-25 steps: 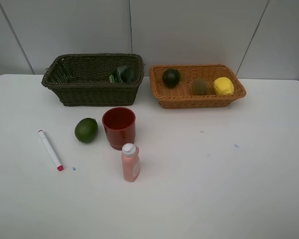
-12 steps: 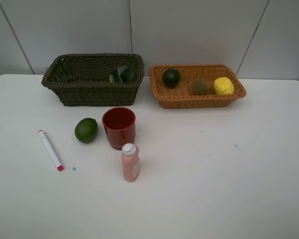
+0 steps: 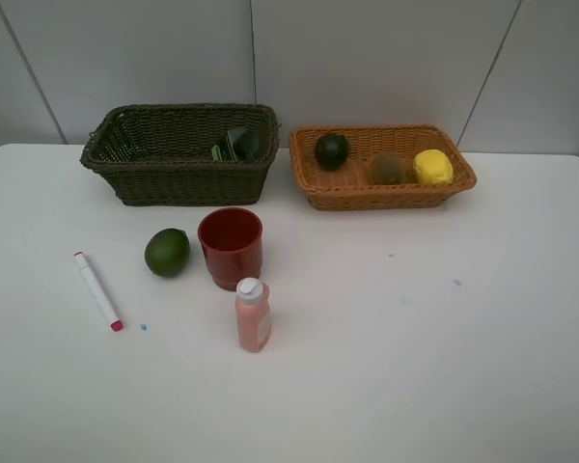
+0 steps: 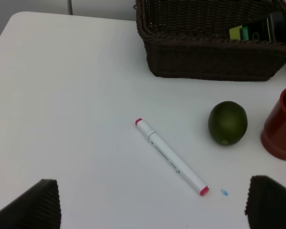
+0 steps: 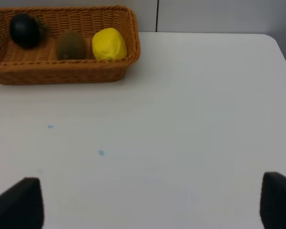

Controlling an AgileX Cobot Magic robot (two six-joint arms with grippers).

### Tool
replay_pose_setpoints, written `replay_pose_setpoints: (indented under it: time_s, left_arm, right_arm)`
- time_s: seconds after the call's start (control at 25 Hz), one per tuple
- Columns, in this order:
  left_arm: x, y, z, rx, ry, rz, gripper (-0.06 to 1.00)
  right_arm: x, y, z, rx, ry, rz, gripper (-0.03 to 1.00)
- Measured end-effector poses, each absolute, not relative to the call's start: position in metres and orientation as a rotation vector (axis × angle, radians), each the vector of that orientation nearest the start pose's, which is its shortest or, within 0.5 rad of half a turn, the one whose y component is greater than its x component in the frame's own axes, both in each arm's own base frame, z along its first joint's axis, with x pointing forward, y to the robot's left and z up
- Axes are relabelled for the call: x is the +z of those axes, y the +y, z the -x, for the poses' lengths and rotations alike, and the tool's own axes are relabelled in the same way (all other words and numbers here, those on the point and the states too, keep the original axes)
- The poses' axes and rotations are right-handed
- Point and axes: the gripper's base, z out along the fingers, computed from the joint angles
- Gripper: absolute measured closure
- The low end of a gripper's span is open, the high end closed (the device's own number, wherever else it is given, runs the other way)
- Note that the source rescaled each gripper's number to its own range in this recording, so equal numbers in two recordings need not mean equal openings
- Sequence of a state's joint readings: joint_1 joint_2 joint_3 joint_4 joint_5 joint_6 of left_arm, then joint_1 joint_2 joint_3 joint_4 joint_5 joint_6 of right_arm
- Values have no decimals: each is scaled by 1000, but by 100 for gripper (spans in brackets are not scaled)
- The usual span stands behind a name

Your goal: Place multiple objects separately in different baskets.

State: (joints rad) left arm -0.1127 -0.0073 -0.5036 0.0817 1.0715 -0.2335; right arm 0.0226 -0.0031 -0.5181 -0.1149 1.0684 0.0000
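— Counter from the high camera: what sits where?
— At the back, the dark olive basket holds the black bottle. The orange-tan basket beside it holds the dark round fruit, kiwi and lemon. In front of the olive one, the lime lies just beside the red cup. The pink white-capped bottle stands upright near the cup, and the marker lies further left.
— Left wrist view?
— The left gripper is spread wide, holding nothing, above the counter near the marker's red tip.
— Right wrist view?
— The right gripper is equally wide and empty, well apart from the orange-tan basket.
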Motion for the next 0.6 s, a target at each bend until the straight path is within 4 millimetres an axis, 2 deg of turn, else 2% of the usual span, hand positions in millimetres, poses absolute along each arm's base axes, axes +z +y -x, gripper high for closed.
replay_pose_setpoints:
  time_s: [0.6]
  left_arm:
    - [278,7,6,-119,2040,128,-6]
  right_arm:
    - [282,-9,8,-123,2028,16,-3]
